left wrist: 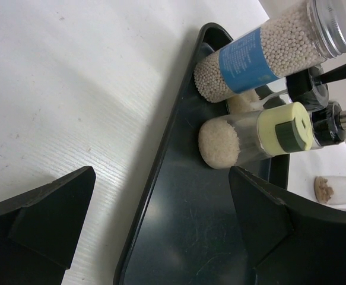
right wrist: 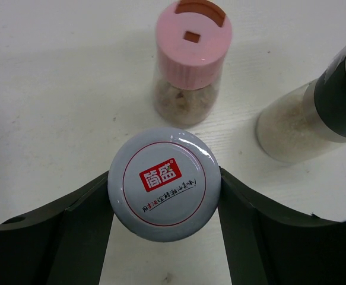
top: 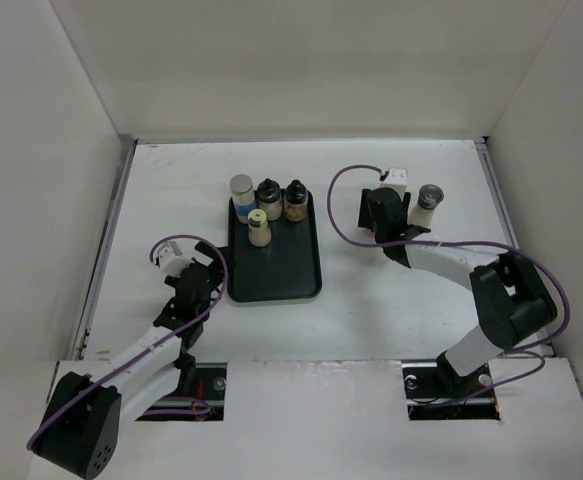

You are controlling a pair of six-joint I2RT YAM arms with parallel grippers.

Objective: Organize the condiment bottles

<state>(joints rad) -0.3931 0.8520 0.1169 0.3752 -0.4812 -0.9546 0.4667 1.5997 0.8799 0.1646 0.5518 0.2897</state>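
On the right side of the table, well apart from the tray, the right gripper is grasping the white-capped bottle from above. Its fingers are sitting tight against both sides of the cap with no gap showing, so I'm reading that as a clenched hold, though the cap is hiding the actual contact lower down. So the step in hand looks like picking up one of the loose bottles. Four are already standing at the far end of the tray: a blue-label bottle, two black-capped bottles and a cream-capped bottle just in front of them. The next move, I'm guessing, is calling for a straight lift before any sideways travel. The pink-capped bottle is standing just beyond the fingertips and the dark-capped bottle is sitting close off to one side, so swinging early is risking a knock-over. After that it's a carry across to the bare near half of the tray. The one thing possibly getting in the way there is the left gripper. It's hanging with its jaws spread wide, holding nothing, straddling the tray's left rim near the cream-capped bottle.
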